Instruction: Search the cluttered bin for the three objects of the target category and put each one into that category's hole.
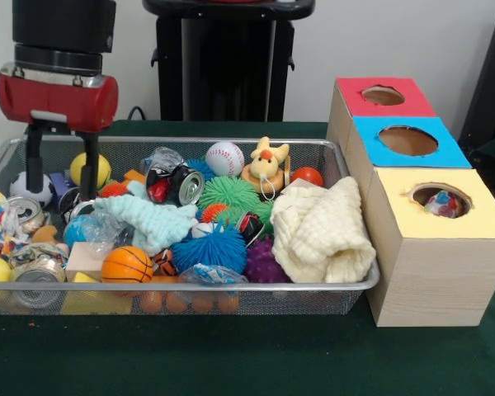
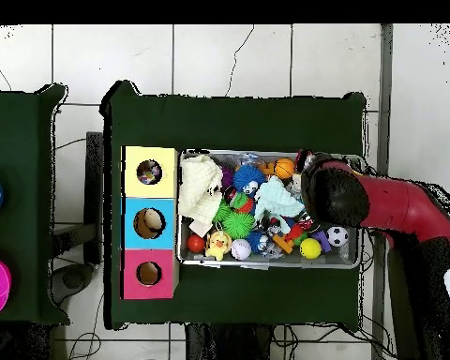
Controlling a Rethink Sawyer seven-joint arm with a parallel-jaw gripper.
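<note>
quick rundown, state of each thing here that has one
gripper: jaws open, lowered into the bin's end, holding nothing
wire bin: full of clutter
crushed can: dented, on its side
cream cloth: crumpled, at the bin end nearest the boxes
yellow hole: something colourful inside
blue hole: something pale inside in the overhead view
red hole: contents unclear

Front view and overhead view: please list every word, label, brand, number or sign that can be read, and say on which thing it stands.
None can be read.
The crushed cans in the mesh bin carry printing, but it is too blurred to read.
The three-hole box shows plain colours only.
</note>
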